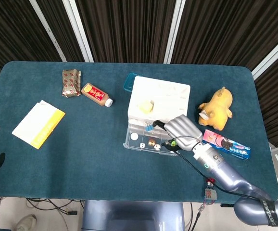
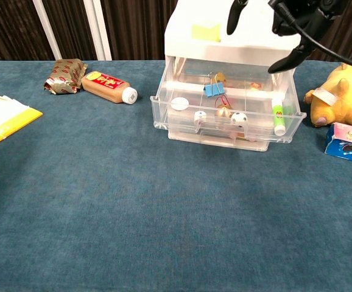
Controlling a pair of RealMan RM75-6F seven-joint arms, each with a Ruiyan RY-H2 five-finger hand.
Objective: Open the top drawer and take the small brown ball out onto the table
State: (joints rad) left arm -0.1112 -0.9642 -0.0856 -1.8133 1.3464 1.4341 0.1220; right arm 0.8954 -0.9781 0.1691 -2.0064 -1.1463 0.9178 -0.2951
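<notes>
Blue-carpeted table (image 1: 81, 144) fronts dark slatted curtains (image 1: 124, 29), bearing scattered items.

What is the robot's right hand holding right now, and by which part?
Nothing. The right hand hangs above the open clear plastic drawer with fingers spread, and the small brown ball lies untouched inside.

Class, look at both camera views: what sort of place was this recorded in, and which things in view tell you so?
Probably a robot test lab, not a home. A blue-covered table stands before dark curtains, cables trail on the floor beneath, and unrelated props, such as a yellow plush toy and a clear drawer unit, are laid out.
</notes>
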